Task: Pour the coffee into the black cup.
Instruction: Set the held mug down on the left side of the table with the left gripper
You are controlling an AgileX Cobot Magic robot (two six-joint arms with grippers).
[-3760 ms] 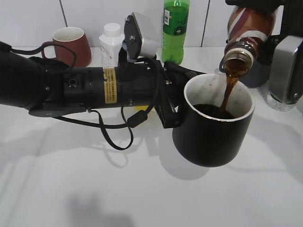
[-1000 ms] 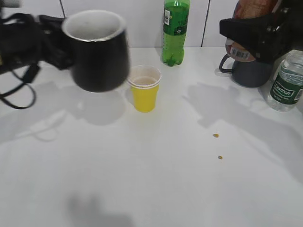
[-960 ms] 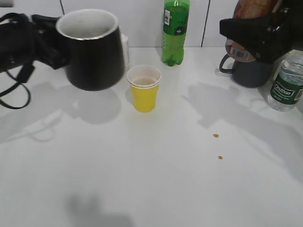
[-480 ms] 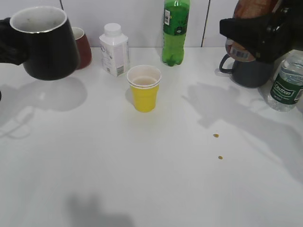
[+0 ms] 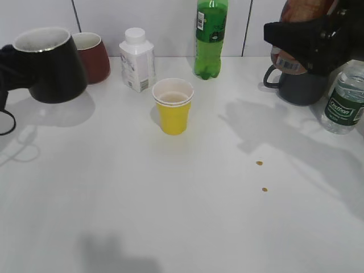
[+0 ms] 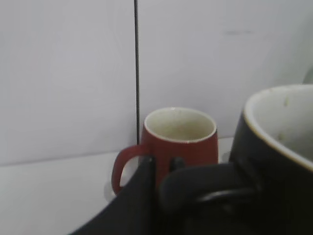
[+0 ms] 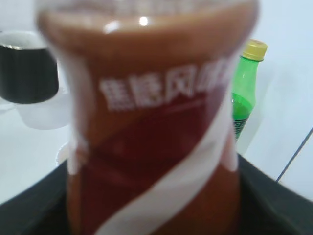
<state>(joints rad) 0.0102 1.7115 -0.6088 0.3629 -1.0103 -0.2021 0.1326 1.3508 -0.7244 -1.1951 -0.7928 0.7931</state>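
Observation:
The black cup (image 5: 48, 65) is at the far left, slightly tilted, held above the table. My left gripper (image 5: 11, 62) is shut on its handle. In the left wrist view the cup (image 6: 279, 161) fills the right side, and the gripper (image 6: 162, 164) clamps the handle (image 6: 210, 188). My right gripper (image 5: 304, 37) is shut on the coffee bottle (image 5: 287, 61) and holds it high at the back right. The bottle (image 7: 151, 122), with brown liquid and a brown-and-white label, fills the right wrist view and hides the jaws.
A maroon mug (image 5: 91, 54), a white bottle (image 5: 137, 60) and a green bottle (image 5: 211, 37) stand along the back. A yellow cup (image 5: 173, 105) stands mid-table. A dark grey mug (image 5: 298, 85) and a water bottle (image 5: 344, 99) are at the right. Two coffee drops (image 5: 259, 163) lie on the table.
The pouring has stopped. My left gripper has carried the black cup from the middle to the far left. The right gripper with the bottle has stayed still over the last second.

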